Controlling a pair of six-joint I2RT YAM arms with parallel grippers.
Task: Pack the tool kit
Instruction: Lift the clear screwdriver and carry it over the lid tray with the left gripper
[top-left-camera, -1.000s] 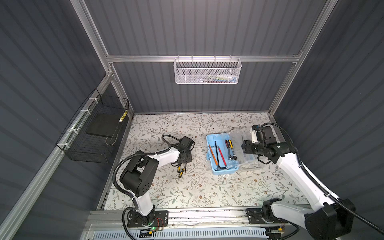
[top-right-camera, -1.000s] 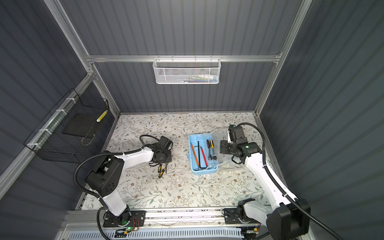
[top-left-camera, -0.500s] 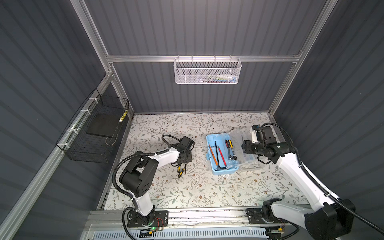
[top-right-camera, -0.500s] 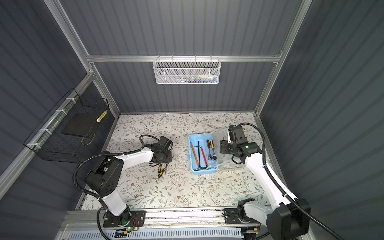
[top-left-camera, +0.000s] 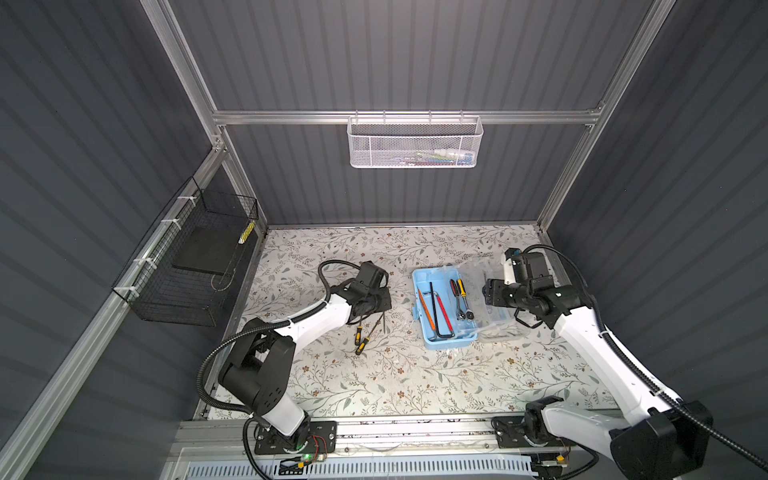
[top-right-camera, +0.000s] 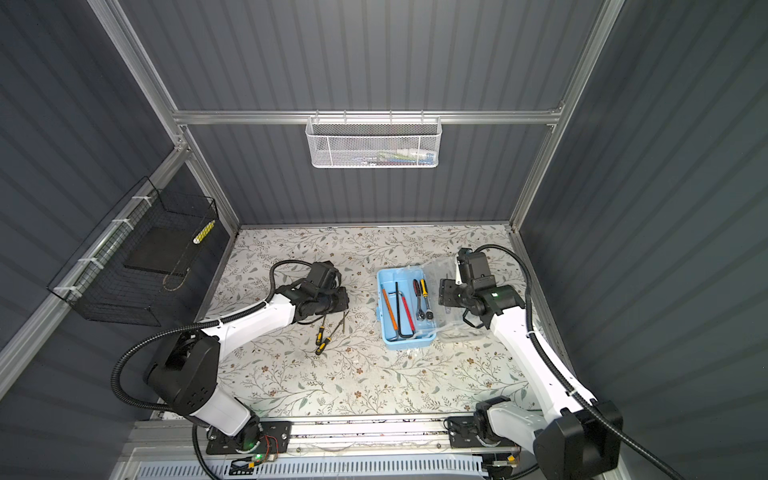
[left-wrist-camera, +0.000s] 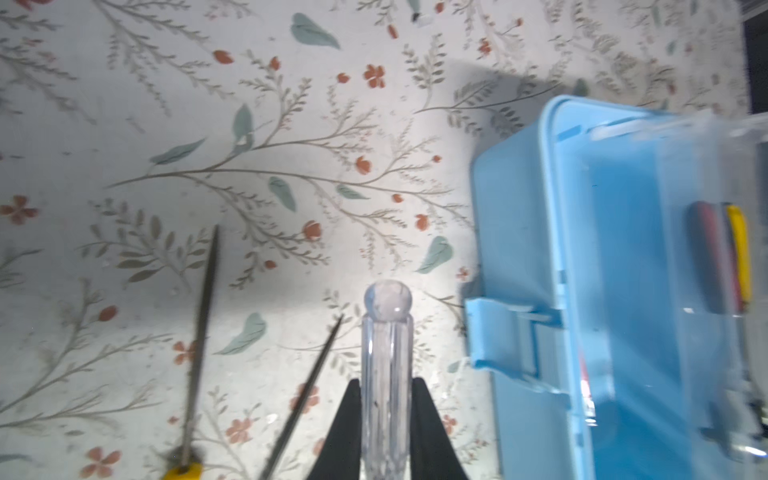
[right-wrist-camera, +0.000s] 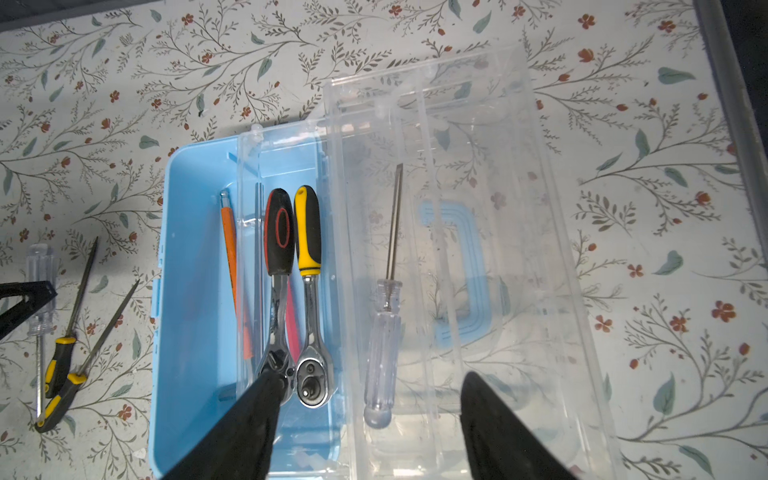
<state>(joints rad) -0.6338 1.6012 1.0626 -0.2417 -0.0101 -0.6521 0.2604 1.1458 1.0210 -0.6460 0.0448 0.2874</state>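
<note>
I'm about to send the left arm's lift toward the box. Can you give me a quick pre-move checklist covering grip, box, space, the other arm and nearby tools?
1. Left gripper closed on the clear-handled screwdriver: ok, its fingers press both sides of the handle.
2. Tool box open: ok, the clear lid lies folded open beside it.
3. Room inside: ok, there is bare blue floor beside the hex keys.
4. Right gripper out of the way: ok, it is open and over the lid.
5. Yellow-handled tools free of the held shaft: cannot tell, they lie close against it.
</note>
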